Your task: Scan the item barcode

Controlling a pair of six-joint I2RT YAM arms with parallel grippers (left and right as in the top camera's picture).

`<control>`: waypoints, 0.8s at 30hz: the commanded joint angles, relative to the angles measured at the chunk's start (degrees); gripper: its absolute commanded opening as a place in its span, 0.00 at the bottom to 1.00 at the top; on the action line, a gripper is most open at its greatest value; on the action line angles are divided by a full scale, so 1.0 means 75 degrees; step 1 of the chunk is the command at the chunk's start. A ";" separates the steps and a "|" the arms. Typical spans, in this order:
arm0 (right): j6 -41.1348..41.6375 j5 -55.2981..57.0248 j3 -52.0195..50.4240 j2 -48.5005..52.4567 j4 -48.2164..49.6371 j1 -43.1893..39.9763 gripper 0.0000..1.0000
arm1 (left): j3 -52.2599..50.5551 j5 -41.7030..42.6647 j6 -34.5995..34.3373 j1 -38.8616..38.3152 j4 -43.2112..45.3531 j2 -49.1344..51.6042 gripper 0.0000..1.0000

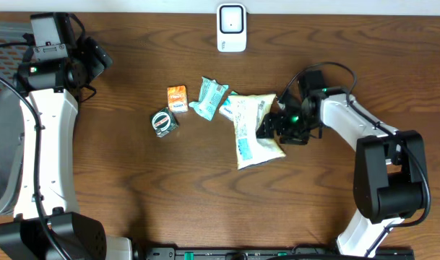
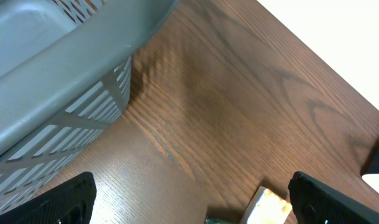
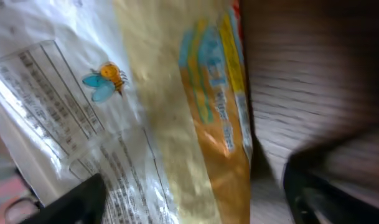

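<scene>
The snack bag [image 1: 252, 133] lies flat on the table [image 1: 133, 180], a little right of centre, its long side running roughly towards and away from the scanner [image 1: 231, 27]. We see the scanner standing at the far edge of the table, well apart from the bag. The bag's upper end overlaps or touches a teal packet [image 1: 209, 97]. We cannot tell from above which lies on top.

The right end effector [image 3: 195, 196] sits at the bag's right edge. In the right wrist view its two fingers [image 3: 77, 199] stand wide apart at the lower corners of the picture. One is over the bag's printed film and the other is over bare wood. The bag's yellow band and a small bee drawing fill the space between them. We see nothing clamped, so the jaws are spread and the bag rests on the table.

The left end effector [image 2: 192, 199] hangs near the far left corner, beside a grey slatted basket [image 2: 65, 43]. Its fingers are spread wide too, with wood grain and the edges of two small items between them.

Left of the teal packet we find a small orange box [image 1: 177, 97], and just below it a round dark-green item [image 1: 163, 121]. Both are near each other but apart from the snack bag.
</scene>
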 commanded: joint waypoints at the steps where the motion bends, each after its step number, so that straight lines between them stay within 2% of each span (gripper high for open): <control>1: -0.0213 -0.0737 -0.0149 -0.0023 0.0140 0.0032 0.81 | 0.0119 -0.0099 -0.0125 0.0000 -0.0009 0.0006 0.98; 4: -0.0099 -0.0743 -0.0128 -0.0029 0.0152 0.0029 0.86 | 0.0119 -0.0099 -0.0125 0.0000 -0.0012 0.0006 0.98; 5: 0.0125 -0.0755 -0.0096 -0.0029 0.0140 0.0009 0.94 | 0.0119 -0.0099 -0.0125 0.0000 -0.0009 0.0006 0.98; 7: 0.0254 -0.0953 -0.0012 -0.0035 0.0108 -0.0044 0.98 | 0.0119 -0.0102 -0.0125 0.0000 -0.0012 0.0006 0.98; 16: 0.0195 -0.1440 0.1174 -0.0522 -0.0825 -0.0490 0.99 | 0.0119 -0.0099 -0.0125 0.0000 -0.0012 0.0006 0.98; 21: 0.0300 -0.1419 0.1134 -0.0434 -0.0734 -0.0283 0.99 | 0.0119 -0.0099 -0.0125 0.0000 -0.0012 0.0006 0.98; 24: 0.0833 -0.1160 0.0962 -0.0236 -0.0562 -0.0041 0.99 | 0.0119 -0.0099 -0.0125 0.0000 -0.0012 0.0006 0.98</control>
